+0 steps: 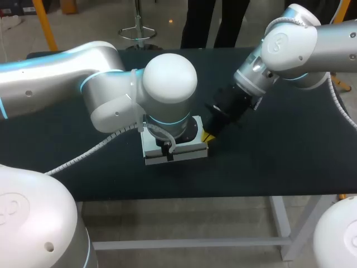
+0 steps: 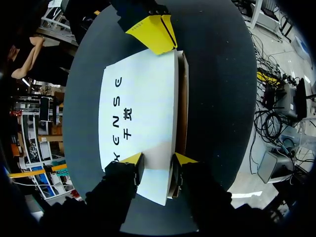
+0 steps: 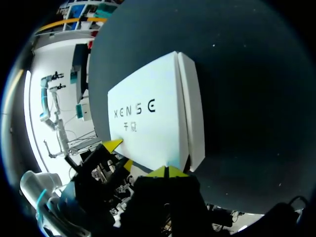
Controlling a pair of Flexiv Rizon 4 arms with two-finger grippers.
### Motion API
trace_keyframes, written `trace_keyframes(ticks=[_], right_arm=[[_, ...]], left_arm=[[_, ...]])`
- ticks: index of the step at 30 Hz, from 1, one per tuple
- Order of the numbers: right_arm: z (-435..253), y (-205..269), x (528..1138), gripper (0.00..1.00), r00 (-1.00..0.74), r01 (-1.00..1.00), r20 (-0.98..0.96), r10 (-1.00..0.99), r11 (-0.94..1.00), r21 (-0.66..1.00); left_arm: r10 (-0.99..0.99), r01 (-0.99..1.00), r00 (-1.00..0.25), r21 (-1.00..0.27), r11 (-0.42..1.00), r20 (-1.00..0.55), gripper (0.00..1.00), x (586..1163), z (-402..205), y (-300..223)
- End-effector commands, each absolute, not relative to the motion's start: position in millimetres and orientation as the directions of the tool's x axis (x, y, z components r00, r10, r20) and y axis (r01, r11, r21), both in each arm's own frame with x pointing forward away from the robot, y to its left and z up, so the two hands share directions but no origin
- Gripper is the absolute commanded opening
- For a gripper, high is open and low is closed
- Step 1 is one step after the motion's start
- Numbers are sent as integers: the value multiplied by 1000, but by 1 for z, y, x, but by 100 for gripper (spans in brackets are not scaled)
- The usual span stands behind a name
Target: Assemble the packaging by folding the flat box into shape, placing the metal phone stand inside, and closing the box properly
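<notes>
Box [image 2: 143, 89], white, lying at mid-desk [image 1: 279, 156] toward the front edge; phone stand not visible. My left pincer [image 2: 158, 162] is released, straddling the lid's long edge. My right pincer [image 3: 168, 172] is clenched empty, tips against one end. Closing appears to be in hand; next, the side flap [image 2: 183, 98] needs pressing flush.

Left arm [image 1: 111, 95] hangs over a white box [image 1: 177, 152] mid-table [image 1: 279, 156]; right gripper [image 1: 207, 137] meets the box's right edge.

Figure: Work surface.
A dark matte tabletop [image 1: 290, 162] sits on a pale metal frame [image 1: 195, 243] with straight legs.
</notes>
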State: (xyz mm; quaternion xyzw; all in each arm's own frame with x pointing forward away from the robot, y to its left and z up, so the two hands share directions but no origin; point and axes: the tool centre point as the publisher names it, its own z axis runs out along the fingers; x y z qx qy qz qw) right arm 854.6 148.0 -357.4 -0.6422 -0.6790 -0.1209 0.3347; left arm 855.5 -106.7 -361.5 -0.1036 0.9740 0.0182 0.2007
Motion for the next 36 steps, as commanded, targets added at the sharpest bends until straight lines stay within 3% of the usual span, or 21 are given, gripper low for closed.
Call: trace_keyframes(ticks=[1, 21, 26, 29, 31, 32, 36], right_arm=[[-364, 151, 864, 0, 51, 945, 608, 792, 159, -287], [-365, 152, 866, 0, 48, 943, 606, 794, 164, -289], [-365, 153, 866, 0, 48, 943, 606, 794, 165, -290], [-365, 153, 866, 0, 48, 943, 605, 795, 164, -290], [-365, 153, 866, 0, 48, 943, 604, 796, 163, -290], [-365, 153, 866, 0, 48, 943, 603, 796, 162, -290], [-365, 153, 866, 0, 49, 944, 603, 796, 161, -289]], left_arm=[[-195, -211, -898, -3, 978, -395, 41, 855, -363, -107], [-170, -184, -910, 2, 983, -379, 46, 846, -359, -101], [-185, -179, -904, -51, 983, -385, 45, 842, -349, -91], [-187, -161, -906, -99, 982, -379, 35, 841, -339, -81], [-185, -147, -912, -129, 981, -366, 18, 841, -334, -76], [-180, -137, -917, -143, 980, -356, 2, 841, -331, -73], [-192, -136, -923, -182, 974, -335, 0, 842, -326, -63]])
